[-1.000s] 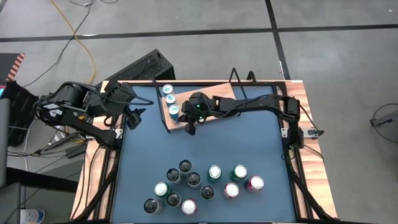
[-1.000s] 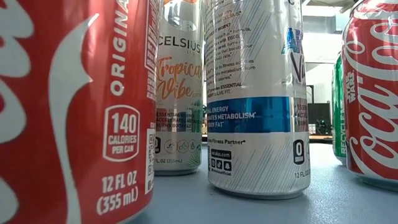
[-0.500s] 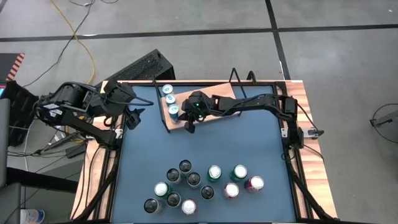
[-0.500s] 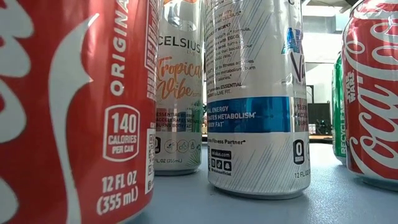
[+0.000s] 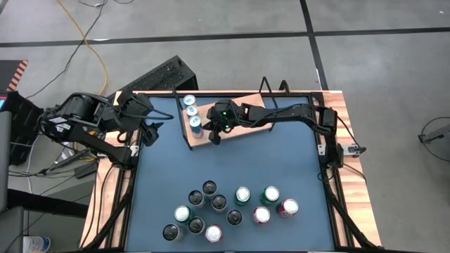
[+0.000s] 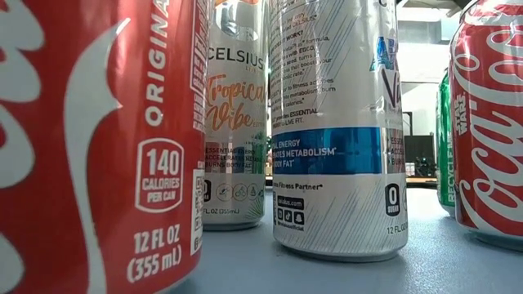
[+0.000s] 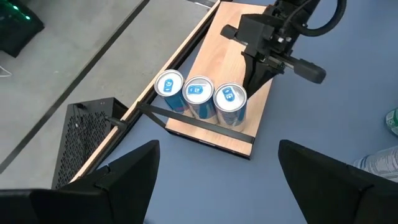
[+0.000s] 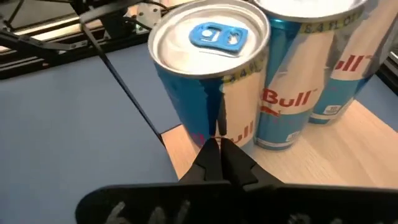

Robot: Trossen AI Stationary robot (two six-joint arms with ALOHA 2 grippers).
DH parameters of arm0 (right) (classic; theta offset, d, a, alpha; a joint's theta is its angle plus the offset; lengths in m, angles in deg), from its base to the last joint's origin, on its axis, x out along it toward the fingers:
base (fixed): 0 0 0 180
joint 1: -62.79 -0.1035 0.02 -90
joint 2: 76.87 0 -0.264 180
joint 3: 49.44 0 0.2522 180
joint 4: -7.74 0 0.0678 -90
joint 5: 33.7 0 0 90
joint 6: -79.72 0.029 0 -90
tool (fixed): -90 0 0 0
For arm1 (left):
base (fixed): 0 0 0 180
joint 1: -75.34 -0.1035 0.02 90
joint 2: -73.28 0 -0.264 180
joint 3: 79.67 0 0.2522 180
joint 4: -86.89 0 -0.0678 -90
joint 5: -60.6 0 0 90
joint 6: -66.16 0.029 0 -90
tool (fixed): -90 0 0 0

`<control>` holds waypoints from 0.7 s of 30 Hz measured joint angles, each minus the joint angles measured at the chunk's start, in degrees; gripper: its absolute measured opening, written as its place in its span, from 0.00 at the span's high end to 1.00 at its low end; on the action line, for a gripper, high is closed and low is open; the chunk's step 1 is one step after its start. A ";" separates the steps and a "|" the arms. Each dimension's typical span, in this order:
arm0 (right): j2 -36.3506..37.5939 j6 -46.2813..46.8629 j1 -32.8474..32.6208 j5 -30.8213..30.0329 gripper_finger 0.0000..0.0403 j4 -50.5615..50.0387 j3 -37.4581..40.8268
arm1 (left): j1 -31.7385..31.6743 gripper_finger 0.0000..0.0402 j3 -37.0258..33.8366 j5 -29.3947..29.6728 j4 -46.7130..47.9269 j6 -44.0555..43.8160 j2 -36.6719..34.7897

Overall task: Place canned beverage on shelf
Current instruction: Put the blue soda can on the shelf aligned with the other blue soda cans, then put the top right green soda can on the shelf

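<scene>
Three Red Bull cans [image 5: 191, 112] are stood upright in a row at the left end of the shelf [image 5: 242, 125], which is laid at the far side of the blue table [image 5: 281, 161]. The right gripper [image 5: 216, 138] is held over the shelf just beside the nearest can, its fingers pressed together on nothing. The left gripper [image 5: 152, 133] is kept spread and empty at the table's left edge, while a cluster of other cans [image 5: 225, 207] is left near the front.

Robot lab: concrete floor [image 5: 211, 35] (loose cables [image 5: 91, 31]), rig table [image 5: 232, 161].
</scene>
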 joint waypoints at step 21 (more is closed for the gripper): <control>8.70 -5.07 -0.01 -8.09 1.00 -7.19 0.04 | 0.01 0.21 -21.48 -0.10 -18.44 0.53 -7.43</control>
